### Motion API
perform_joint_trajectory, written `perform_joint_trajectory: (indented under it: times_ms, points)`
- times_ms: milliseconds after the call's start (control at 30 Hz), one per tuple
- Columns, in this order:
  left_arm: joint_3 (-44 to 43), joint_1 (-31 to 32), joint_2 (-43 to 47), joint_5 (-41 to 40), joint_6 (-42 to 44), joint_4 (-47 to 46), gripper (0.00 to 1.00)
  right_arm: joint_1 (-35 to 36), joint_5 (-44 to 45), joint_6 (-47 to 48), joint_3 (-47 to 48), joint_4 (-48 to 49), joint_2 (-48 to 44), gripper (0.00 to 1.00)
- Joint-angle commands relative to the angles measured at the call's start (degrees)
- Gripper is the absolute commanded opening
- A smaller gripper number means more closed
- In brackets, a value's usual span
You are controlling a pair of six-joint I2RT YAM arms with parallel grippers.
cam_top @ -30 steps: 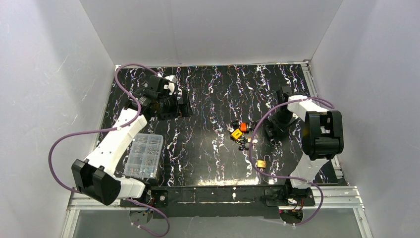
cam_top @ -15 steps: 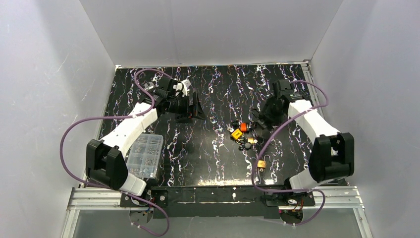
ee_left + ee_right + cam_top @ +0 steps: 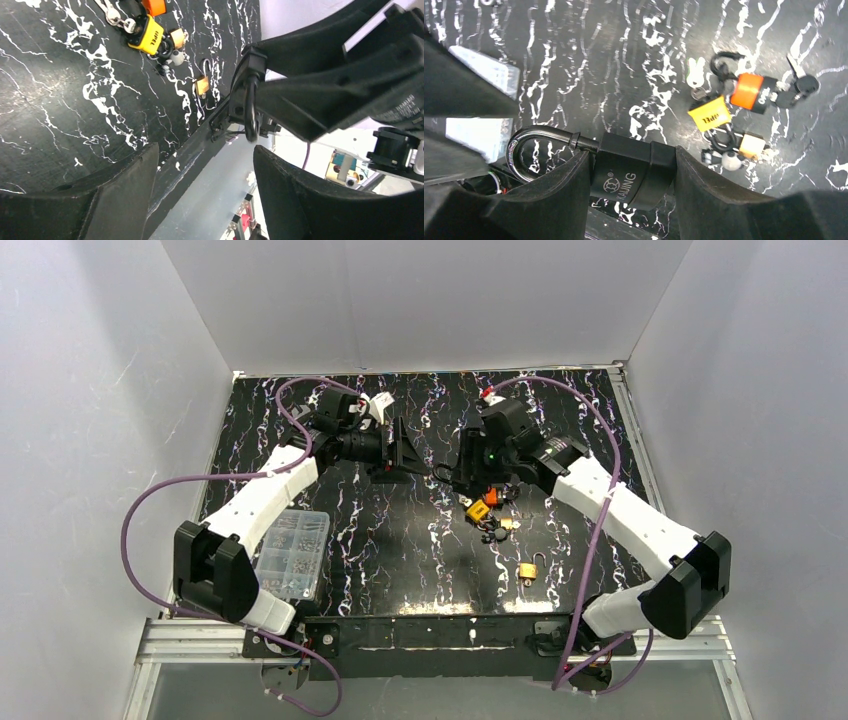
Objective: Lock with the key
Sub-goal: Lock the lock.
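Note:
My right gripper is shut on a black padlock marked KAIJING and holds it above the table, with its steel shackle sticking out to the left. In the top view the right gripper is at the table's middle, tip to tip with my left gripper. The left gripper is open and empty, and the shackle shows just beyond its fingers. Keys lie in a pile with an orange padlock and a yellow padlock.
The pile lies right of centre under the right arm. A small brass padlock with an open shackle lies nearer the front edge. A clear box of small parts stands at the front left, beside the left arm.
The right gripper has swung left from the table's right side to the middle. The left gripper has moved right towards it, so the two now face each other closely.

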State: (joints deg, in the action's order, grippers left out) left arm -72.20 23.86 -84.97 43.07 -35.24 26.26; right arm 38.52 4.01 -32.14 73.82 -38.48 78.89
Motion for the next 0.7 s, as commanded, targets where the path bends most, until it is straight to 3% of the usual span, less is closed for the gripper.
perform_joint_trajectory:
  times_ms: [0,367,667]
  points:
    - [-0.45,0.31,3.83,3.4,-2.26,-0.51,0.67,4.0,5.48,2.57,7.28,1.25,0.29,0.01]
    - [1.4,0.34,6.72,4.2,-4.18,-1.31,0.58,11.0,12.49,6.28,15.2,-1.65,4.66,0.01]
    - [2.01,0.35,6.52,4.37,-5.09,-2.6,0.39,11.73,9.44,5.37,16.61,-2.08,4.01,0.01]
